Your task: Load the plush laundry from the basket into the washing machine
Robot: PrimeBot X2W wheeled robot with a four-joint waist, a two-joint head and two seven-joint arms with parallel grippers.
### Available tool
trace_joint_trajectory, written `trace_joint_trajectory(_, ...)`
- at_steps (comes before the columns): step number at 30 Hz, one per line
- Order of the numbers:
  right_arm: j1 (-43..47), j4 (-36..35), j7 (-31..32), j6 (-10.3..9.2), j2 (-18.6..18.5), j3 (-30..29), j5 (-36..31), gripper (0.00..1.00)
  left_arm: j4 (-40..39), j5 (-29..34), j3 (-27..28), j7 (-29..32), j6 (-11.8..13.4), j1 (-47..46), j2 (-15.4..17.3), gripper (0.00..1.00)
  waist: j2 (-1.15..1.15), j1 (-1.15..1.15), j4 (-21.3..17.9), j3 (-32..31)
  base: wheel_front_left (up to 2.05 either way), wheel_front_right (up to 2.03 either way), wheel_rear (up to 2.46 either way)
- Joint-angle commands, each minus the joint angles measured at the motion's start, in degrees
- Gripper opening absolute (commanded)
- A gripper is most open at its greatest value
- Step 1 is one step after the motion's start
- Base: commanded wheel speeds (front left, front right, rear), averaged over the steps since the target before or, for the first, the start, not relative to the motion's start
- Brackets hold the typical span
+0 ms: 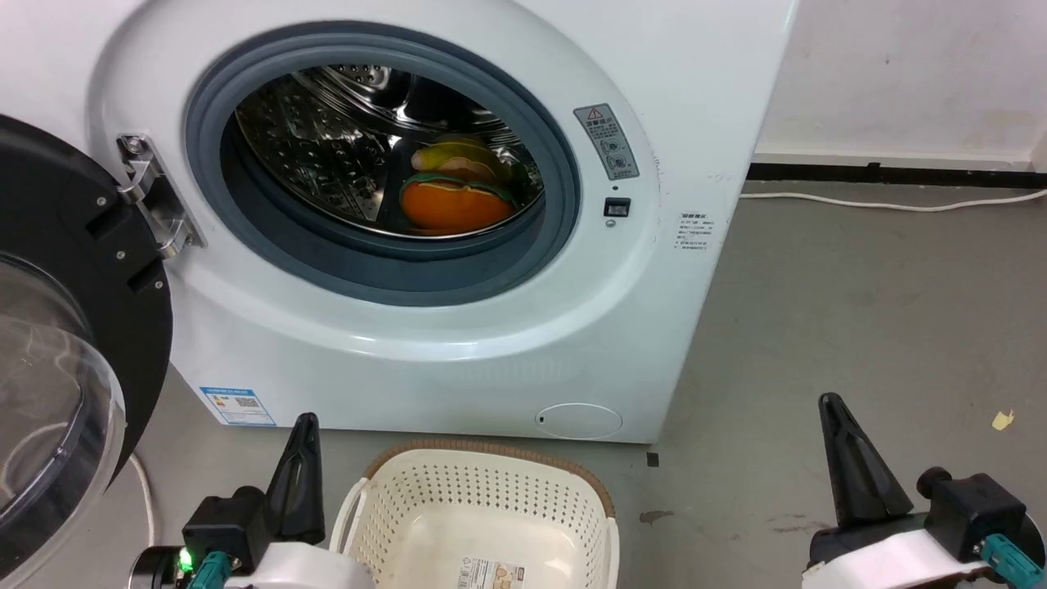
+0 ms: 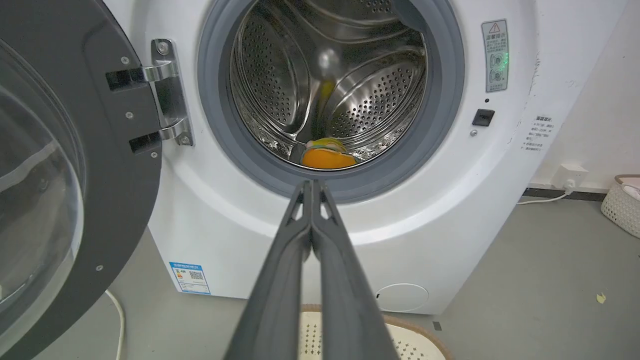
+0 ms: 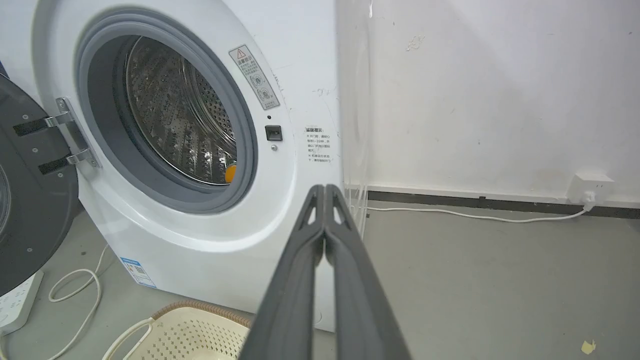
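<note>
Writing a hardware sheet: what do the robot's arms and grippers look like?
Both the left gripper and right gripper have long, dark grey jaws tapering to points, with triangular cut-outs near the tips. Each sits on a black block, joined to a white forearm shell with teal fittings. A green light glows by the left wrist.

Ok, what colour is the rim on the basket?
Brown, woven-look rim on the cream perforated basket; clearest in the head view.

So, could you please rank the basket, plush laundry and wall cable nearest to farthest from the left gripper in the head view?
1. basket, just beside it.
2. plush laundry, inside the drum.
3. wall cable, far right, at the back.
</note>
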Motion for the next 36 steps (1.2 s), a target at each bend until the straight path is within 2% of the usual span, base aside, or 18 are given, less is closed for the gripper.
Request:
trace_joint_trajectory(1,-0.4,0.1,0.3,-0.01,0.0,-0.1,-0.5,0.00,-0.2,0.6,0.3,0.3,-0.1,-0.6,-0.4,0.00,0.00,0.00,0.0,0.0,0.00,0.00,0.00)
trace_joint_trajectory(36,-1.1,0.3,4.3,-0.02,0.0,-0.4,-3.2,0.00,-0.6,4.0,1.7,4.3,-1.1,-1.2,-1.3,0.00,0.00,0.00,0.7,-1.0,0.00,0.00,0.00)
